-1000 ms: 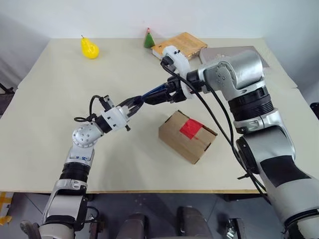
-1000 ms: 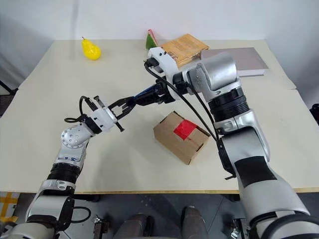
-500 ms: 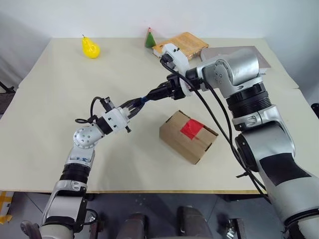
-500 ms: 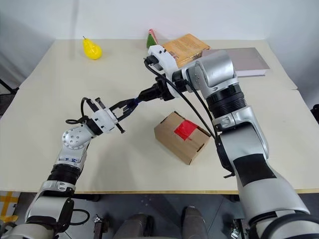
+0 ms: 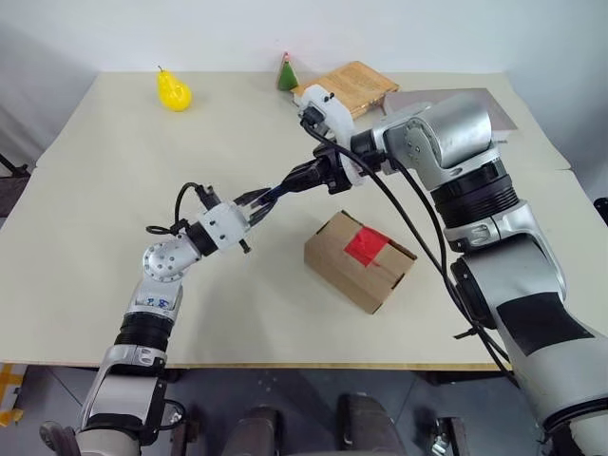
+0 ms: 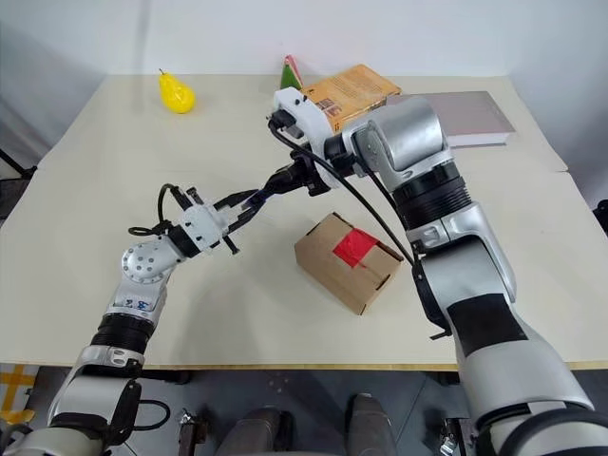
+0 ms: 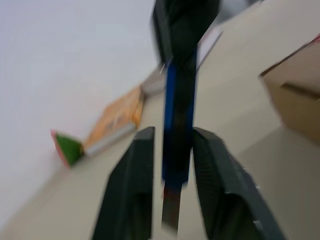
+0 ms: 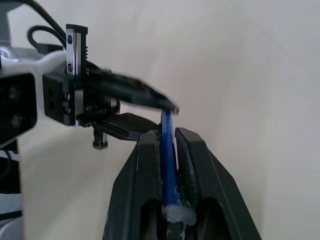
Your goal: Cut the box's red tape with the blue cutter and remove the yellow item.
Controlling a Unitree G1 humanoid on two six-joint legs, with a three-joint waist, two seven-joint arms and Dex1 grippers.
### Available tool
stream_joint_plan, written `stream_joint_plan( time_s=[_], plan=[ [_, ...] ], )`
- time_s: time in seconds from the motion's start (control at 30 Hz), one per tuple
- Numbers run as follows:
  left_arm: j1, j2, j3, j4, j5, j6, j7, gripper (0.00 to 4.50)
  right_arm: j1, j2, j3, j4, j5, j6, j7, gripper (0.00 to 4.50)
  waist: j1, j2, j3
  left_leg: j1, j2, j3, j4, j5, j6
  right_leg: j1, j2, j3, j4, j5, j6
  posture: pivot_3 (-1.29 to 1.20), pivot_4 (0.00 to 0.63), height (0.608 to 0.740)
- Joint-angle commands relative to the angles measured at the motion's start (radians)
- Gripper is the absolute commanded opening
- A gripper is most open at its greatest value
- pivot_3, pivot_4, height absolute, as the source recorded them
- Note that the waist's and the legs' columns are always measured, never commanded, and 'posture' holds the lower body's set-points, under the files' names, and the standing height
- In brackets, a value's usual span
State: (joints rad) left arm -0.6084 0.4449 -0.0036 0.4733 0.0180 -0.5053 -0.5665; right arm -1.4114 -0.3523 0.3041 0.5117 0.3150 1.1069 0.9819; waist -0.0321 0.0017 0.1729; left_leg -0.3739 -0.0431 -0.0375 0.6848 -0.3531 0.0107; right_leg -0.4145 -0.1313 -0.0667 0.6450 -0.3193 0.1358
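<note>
The box point(image 5: 356, 258) lies on the table to the right of centre, with the red tape point(image 5: 364, 245) across its closed top. The blue cutter point(image 5: 285, 186) hangs in the air above the table, left of the box, spanning both grippers. My right gripper point(image 8: 167, 132) is shut on one end of the cutter point(image 8: 168, 165). My left gripper point(image 7: 172, 132) is open, its fingers point(image 7: 132, 190) standing on either side of the other end of the cutter point(image 7: 177, 125), with a gap on one side. The yellow item is in view.
A glossy yellow pear point(image 5: 172, 90) sits at the far left of the table point(image 5: 114, 285). A green cone point(image 5: 284, 74), a tan book point(image 5: 344, 85) and a grey book point(image 5: 446, 98) lie along the far edge.
My right gripper has closed from wide open onto the blue cutter. My left gripper's fingers have spread off the cutter. Both arms have stayed nearly in place.
</note>
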Motion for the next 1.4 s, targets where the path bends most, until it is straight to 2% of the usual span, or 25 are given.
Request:
stream_joint_plan(
  time_s=[0.03,0.2,0.27,0.63,0.83,1.13,1.3,1.4],
  plan=[
    [0.013,0.041,0.053,-0.088,-0.054,0.125,0.004,2.29,-0.002,-0.031,-0.069,-0.023,-0.014,-0.019,-0.051,0.16,-0.001,0.0,0.0,0.0,0.0,0.0,0.0,0.0,0.0,0.0,0.0,0.0,0.0,0.0,0.0,0.0,0.15,0.74],
    [0.035,0.082,0.075,-0.147,-0.088,0.208,-0.022,3.87,0.02,-0.054,-0.121,-0.049,-0.024,-0.021,-0.111,0.16,0.0,0.0,0.0,0.0,0.0,-0.001,-0.001,0.0,0.0,0.0,0.0,0.0,0.0,0.0,0.0,0.0,0.15,0.74],
    [0.07,0.115,0.098,-0.2,-0.142,0.263,-0.072,4.44,0.043,-0.085,-0.167,-0.085,-0.022,-0.013,-0.149,0.16,0.0,0.0,0.0,0.0,0.0,-0.001,-0.001,0.0,0.0,0.0,0.0,0.0,0.0,0.0,0.0,0.0,0.15,0.74],
    [0.145,0.229,0.152,-0.406,-0.304,0.478,-0.222,4.5,0.176,-0.208,-0.281,-0.312,0.031,0.061,-0.202,0.16,0.003,0.0,0.0,-0.002,0.0,-0.005,-0.001,0.0,0.0,0.0,-0.001,0.001,-0.002,0.0,0.0,0.0,0.15,0.74],
    [0.13,0.244,0.159,-0.539,-0.419,0.655,-0.284,4.5,0.26,-0.287,-0.372,-0.501,0.129,0.128,-0.18,0.16,0.004,0.0,0.0,-0.002,0.0,-0.005,-0.001,0.0,0.0,0.001,-0.001,0.003,-0.002,0.0,0.0,0.0,0.15,0.74],
    [0.024,0.206,0.029,-0.633,-0.496,0.876,-0.369,1.68,0.398,-0.435,-0.502,-0.714,0.262,0.214,-0.168,0.16,0.01,0.0,0.0,-0.002,-0.001,-0.005,-0.001,0.0,0.001,0.003,0.0,0.005,-0.006,0.0,0.0,0.0,0.15,0.74],
    [-0.068,0.176,-0.035,-0.606,-0.49,0.919,-0.416,0.06,0.502,-0.504,-0.611,-0.838,0.339,0.255,-0.179,0.16,0.011,-0.001,0.001,-0.002,-0.001,-0.005,-0.001,0.0,0.001,0.003,0.0,0.004,-0.006,0.0,0.0,0.0,0.15,0.74],
    [-0.114,0.157,-0.096,-0.568,-0.463,0.928,-0.456,0.0,0.565,-0.527,-0.648,-0.907,0.365,0.263,-0.2,0.16,0.012,-0.001,0.001,-0.002,-0.001,-0.003,-0.001,0.0,0.001,0.004,0.0,0.002,-0.007,0.0,0.0,0.0,0.15,0.74]
  ],
)
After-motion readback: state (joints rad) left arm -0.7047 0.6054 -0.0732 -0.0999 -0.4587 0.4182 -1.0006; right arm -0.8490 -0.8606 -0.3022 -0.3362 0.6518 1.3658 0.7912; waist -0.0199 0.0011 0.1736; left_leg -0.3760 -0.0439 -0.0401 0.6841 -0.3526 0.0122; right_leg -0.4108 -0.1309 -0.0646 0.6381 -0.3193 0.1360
